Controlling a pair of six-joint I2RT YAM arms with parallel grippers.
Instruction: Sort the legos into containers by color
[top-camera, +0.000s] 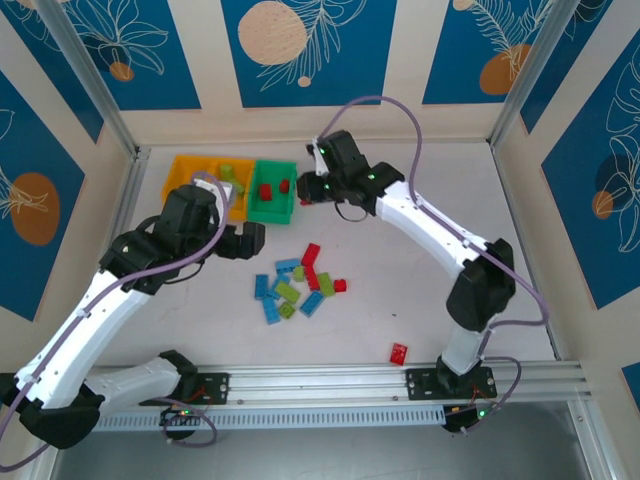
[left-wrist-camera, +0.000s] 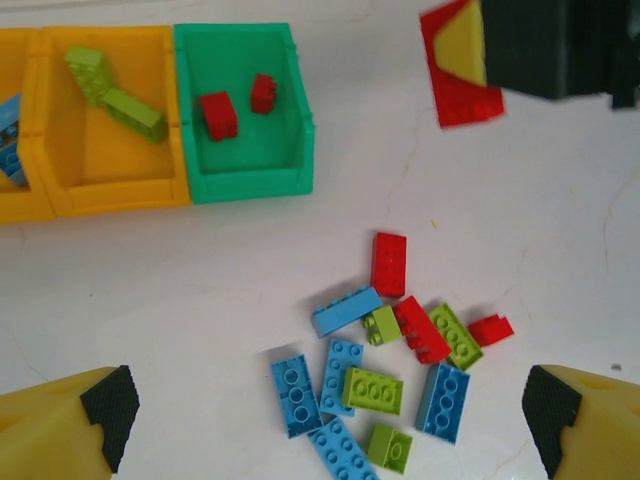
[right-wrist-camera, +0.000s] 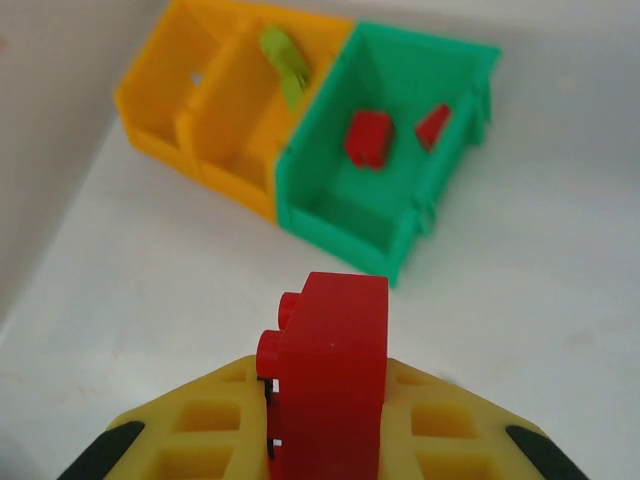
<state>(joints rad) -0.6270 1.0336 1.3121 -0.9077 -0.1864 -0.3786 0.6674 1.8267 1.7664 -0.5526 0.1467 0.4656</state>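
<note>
While blue-patterned walls (top-camera: 300, 50) close in the smooth white table (top-camera: 430, 170), the joined containers (top-camera: 180, 165) sit far left, the left gripper (left-wrist-camera: 328, 415) hangs spread over the loose legos (left-wrist-camera: 372, 390) at centre, and the right gripper (right-wrist-camera: 325, 420) clamps a red brick (right-wrist-camera: 335, 340) near the green bin (right-wrist-camera: 335, 232), seemingly light, stiff, slick, best pinched across flat sides

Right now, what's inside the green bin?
Two red legos sit apart on the floor of the green bin. The rest of its floor looks bare; only the spots under the legos are covered.
</note>
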